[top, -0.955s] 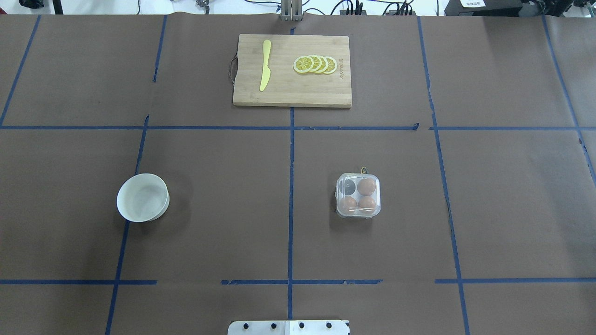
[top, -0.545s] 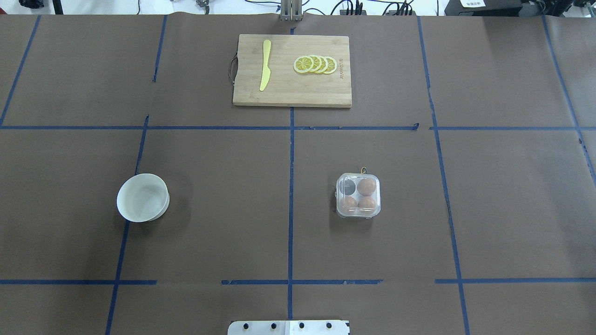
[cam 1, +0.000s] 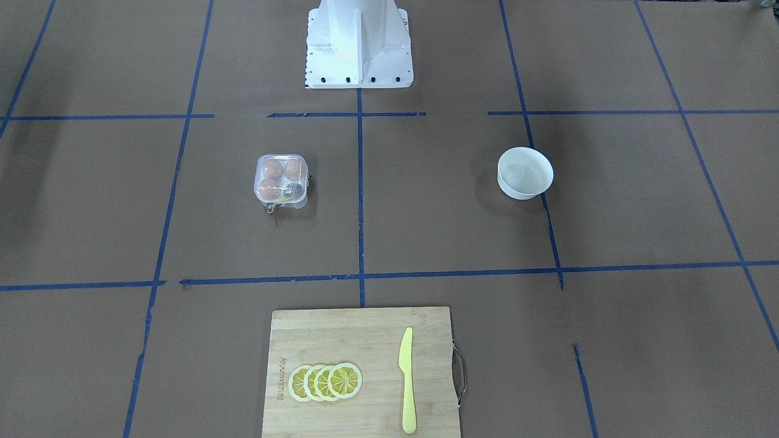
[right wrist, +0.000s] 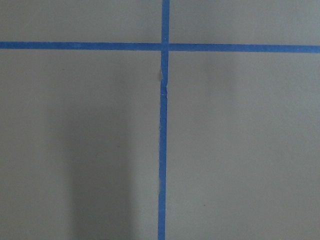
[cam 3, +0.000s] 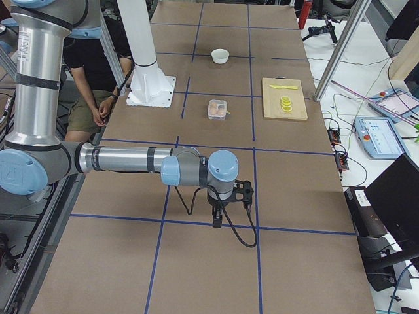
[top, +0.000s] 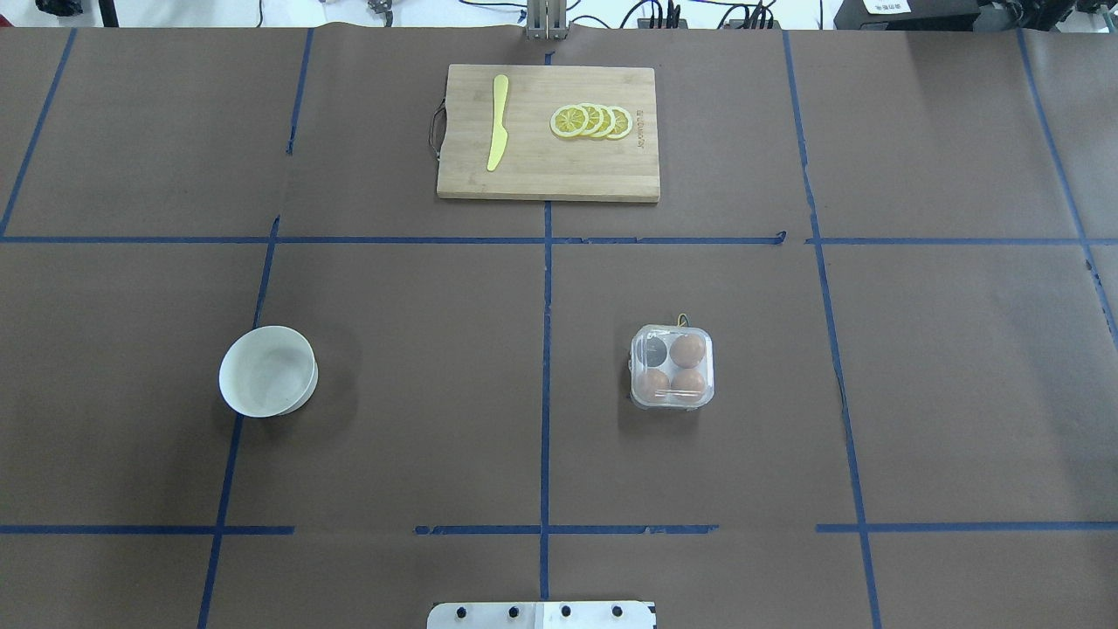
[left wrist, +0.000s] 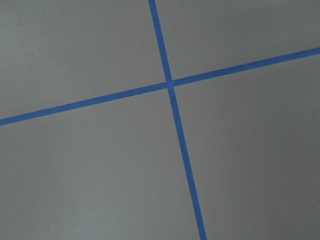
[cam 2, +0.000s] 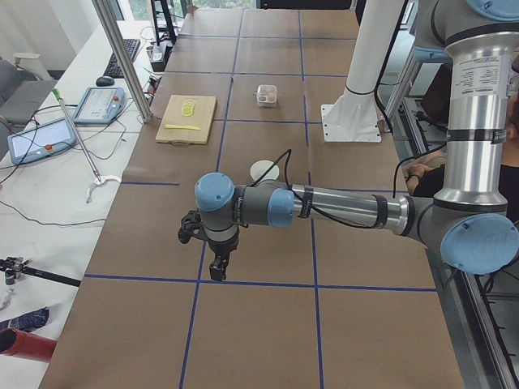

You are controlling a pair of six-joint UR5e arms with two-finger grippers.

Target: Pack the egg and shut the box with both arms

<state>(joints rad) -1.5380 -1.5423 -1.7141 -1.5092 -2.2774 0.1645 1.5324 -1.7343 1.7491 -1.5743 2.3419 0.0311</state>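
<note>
The clear plastic box (top: pixel 672 399) stands right of the table's middle with its lid down; it also shows in the front view (cam 1: pixel 261 182). Three brown eggs (top: pixel 687 350) fill three cells, and the far left cell (top: pixel 651 351) looks dark with no egg. A yellow string (cam 1: pixel 275 204) hangs at its far side. My left gripper (cam 2: pixel 217 267) shows only in the exterior left view, low over bare table and far from the box; I cannot tell if it is open. My right gripper (cam 3: pixel 217 219) shows only in the exterior right view, likewise far from the box, state unclear.
A white bowl (top: pixel 306 384) sits empty at the left. A wooden cutting board (top: pixel 541 170) at the far middle carries a yellow knife (top: pixel 498 122) and lemon slices (top: pixel 592 120). The white pedestal base (top: pixel 541 615) is at the near edge. Both wrist views show only taped brown table.
</note>
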